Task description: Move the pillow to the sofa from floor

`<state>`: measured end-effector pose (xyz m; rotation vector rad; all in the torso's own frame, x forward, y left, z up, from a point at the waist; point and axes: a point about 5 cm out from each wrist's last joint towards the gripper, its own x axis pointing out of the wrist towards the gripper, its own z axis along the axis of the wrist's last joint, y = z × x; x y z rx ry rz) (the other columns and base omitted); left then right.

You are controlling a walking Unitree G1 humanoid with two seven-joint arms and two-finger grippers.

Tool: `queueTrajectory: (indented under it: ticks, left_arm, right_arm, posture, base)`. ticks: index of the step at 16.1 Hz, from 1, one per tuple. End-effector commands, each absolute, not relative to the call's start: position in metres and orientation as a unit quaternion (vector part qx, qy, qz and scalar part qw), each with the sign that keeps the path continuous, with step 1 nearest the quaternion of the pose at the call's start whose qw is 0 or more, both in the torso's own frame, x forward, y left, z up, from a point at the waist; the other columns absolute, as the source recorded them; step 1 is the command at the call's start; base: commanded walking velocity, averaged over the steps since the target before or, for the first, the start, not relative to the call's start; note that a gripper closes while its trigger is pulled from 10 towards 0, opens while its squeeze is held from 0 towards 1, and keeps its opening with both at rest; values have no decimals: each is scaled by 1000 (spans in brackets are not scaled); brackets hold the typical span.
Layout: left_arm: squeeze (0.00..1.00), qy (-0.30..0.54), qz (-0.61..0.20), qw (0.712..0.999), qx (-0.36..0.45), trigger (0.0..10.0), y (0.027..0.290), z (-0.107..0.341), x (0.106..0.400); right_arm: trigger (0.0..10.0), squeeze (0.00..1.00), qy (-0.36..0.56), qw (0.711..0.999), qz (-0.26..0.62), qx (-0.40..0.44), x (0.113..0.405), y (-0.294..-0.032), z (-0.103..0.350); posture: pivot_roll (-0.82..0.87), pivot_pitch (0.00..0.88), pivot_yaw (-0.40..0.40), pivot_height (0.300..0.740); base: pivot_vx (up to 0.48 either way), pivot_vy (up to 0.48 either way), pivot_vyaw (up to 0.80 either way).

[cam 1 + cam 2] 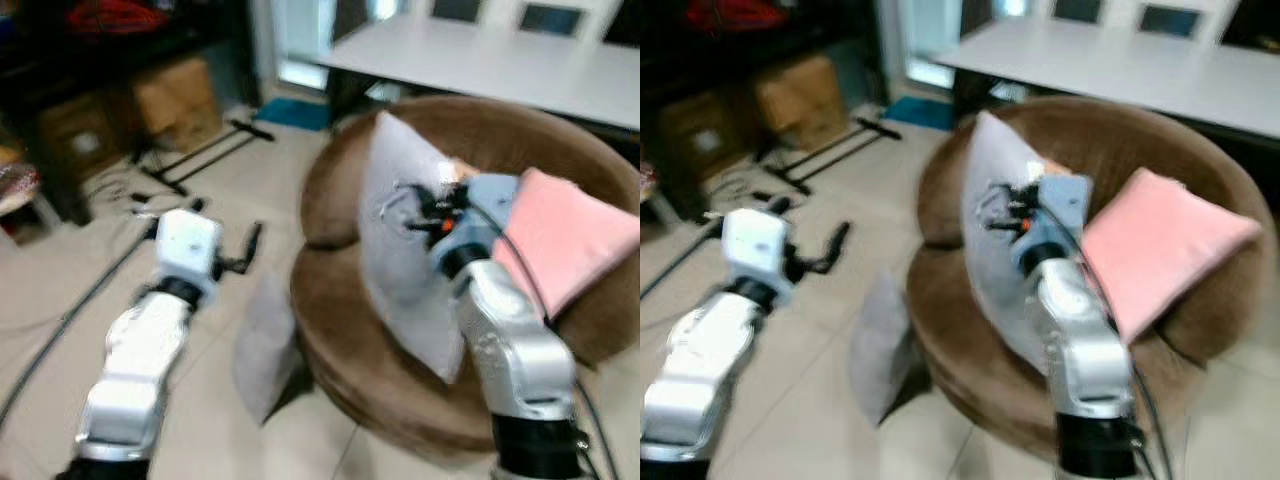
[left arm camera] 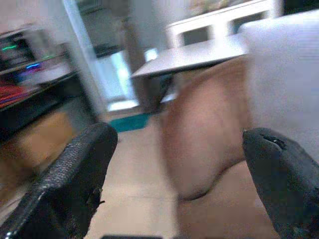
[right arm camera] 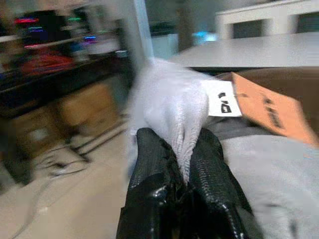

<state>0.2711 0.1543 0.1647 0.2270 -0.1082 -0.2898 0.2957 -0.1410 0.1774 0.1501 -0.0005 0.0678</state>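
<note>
My right gripper point(image 3: 182, 164) is clamped on the grey pillow point(image 1: 405, 250), held upright over the brown round sofa point(image 1: 345, 350); release remains. My left gripper point(image 2: 174, 174) is wide open and empty, left of the sofa.

My black right gripper point(image 3: 183, 164) pinches a plain pale grey pillow point(image 1: 405, 250) with a white tag. The round sofa point(image 1: 340, 190) is brown, with a pink cushion point(image 1: 570, 240) on its right. A second grey pillow point(image 1: 265, 345), perhaps lilac-tinted through the blur, stands on beige floor tiles point(image 1: 200, 430). The far table point(image 1: 520, 65) is white.
</note>
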Motion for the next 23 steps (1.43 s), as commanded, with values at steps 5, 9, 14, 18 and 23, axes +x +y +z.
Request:
queueTrajectory:
  ticks: [5,9,14,18,23]
  left_arm:
    - [408,-54,-147,979,128,10000,159,167,272]
    - [400,-51,-149,978,135,10000,160,166,270]
    - [376,8,-186,968,168,10000,165,147,260]
    - [380,50,-221,956,186,10000,175,138,252]
    - [388,82,-261,946,175,10000,176,134,242]
  right_arm:
    - [10000,0,-40,994,59,77,292,-132,192]
    - [10000,0,-41,988,130,74,290,-118,194]
    - [10000,0,-27,978,186,93,293,-106,196]
    - [10000,0,7,979,143,145,326,-101,194]
    - [10000,0,67,967,117,216,372,-94,161]
  posture:
    - [-73,0,50,740]
    - [-67,0,44,740]
    - [-59,0,28,740]
    - [-43,0,5,740]
    - [-26,0,0,740]
  base:
    - [259,0,-431]
    - [187,0,0]
    - [0,0,0]
    - [0,0,0]
    - [0,0,0]
